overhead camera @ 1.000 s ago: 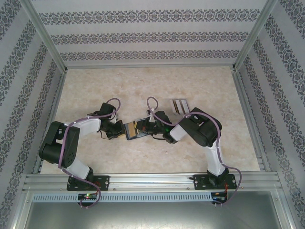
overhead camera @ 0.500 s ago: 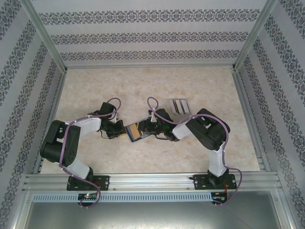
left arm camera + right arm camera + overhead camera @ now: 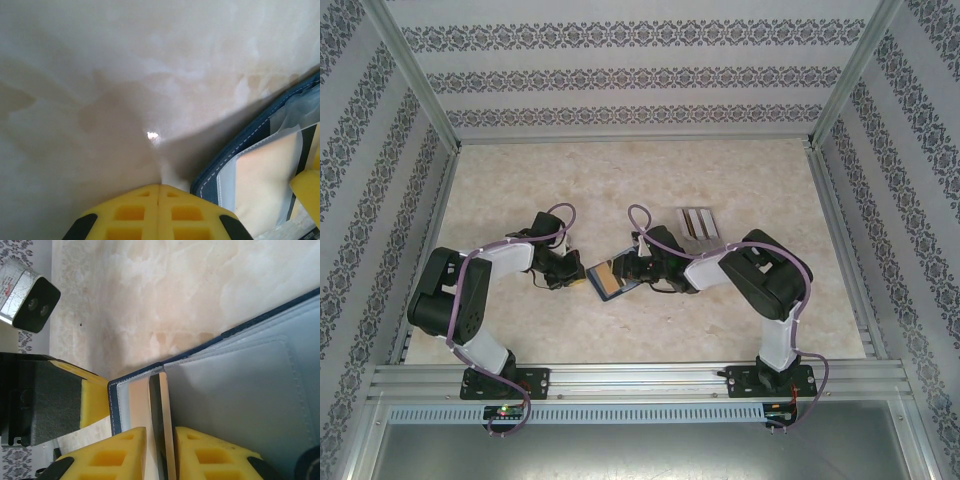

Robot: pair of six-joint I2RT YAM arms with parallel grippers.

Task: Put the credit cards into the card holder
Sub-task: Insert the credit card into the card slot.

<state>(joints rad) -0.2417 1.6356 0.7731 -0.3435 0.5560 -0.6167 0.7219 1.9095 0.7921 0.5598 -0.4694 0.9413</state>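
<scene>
Your right gripper's (image 3: 160,440) fingers (image 3: 120,452) stand a little apart, with a card's (image 3: 161,400) thin edge in the gap between them, against the grey inside of the open card holder (image 3: 240,390). Your left gripper (image 3: 159,195) is closed on nothing (its tips sit just left of the holder's stitched edge). The holder lies mid-table (image 3: 125,75), between both arms.

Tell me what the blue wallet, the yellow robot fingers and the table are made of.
The card holder looks like navy leather or imitation leather: matte, with pale stitching along the edge. The left gripper's fingers look like hard yellow plastic, moulded with square hollows. The table looks like glossy marble-patterned stone or laminate; a light glints off it.
</scene>
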